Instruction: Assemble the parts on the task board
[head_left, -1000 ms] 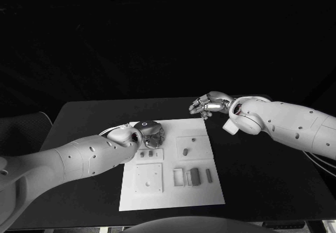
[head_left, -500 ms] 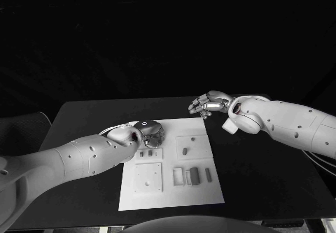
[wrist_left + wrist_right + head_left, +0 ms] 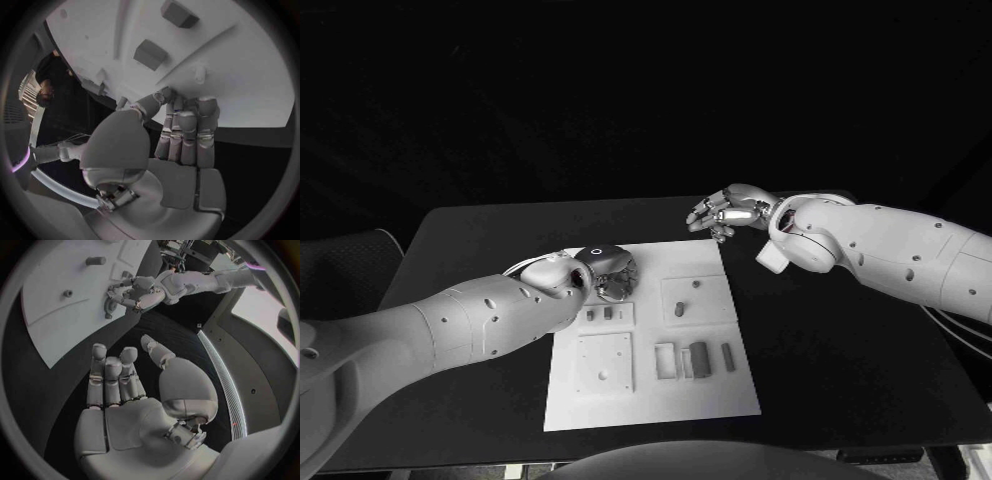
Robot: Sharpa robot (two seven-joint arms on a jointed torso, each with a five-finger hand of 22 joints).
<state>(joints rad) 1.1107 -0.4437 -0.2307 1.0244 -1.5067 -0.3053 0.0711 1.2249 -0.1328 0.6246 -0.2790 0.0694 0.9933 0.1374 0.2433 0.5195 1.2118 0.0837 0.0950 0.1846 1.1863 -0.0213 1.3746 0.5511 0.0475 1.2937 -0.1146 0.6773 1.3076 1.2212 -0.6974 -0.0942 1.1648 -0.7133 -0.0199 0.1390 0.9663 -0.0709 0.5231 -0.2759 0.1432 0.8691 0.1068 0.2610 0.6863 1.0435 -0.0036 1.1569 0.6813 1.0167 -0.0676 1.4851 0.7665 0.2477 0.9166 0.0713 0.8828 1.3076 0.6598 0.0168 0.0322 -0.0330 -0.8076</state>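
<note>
The white task board [image 3: 653,400] lies in the middle of the black table, also seen as the white task board [image 3: 250,60] and the white task board [image 3: 56,305]. Small grey parts sit on it: a peg [image 3: 681,311], two small pieces [image 3: 599,315] and upright blocks [image 3: 702,358]. My left hand [image 3: 606,272] rests at the board's far left corner, fingers [image 3: 187,125] close together, thumb against them, tips beside a small peg [image 3: 200,75]; nothing shows in its grasp. My right hand [image 3: 727,213] hovers past the board's far right corner, palm [image 3: 125,415] bare, fingers apart from the thumb.
Two grey blocks [image 3: 150,54] stand on the board in front of my left hand. From the right wrist, my left hand [image 3: 134,292] shows at the board's corner. Bare black table [image 3: 848,340] lies to the board's right, and another strip of table [image 3: 473,250] to its left.
My right hand has stayed in place. My left hand has barely moved at the board's corner.
</note>
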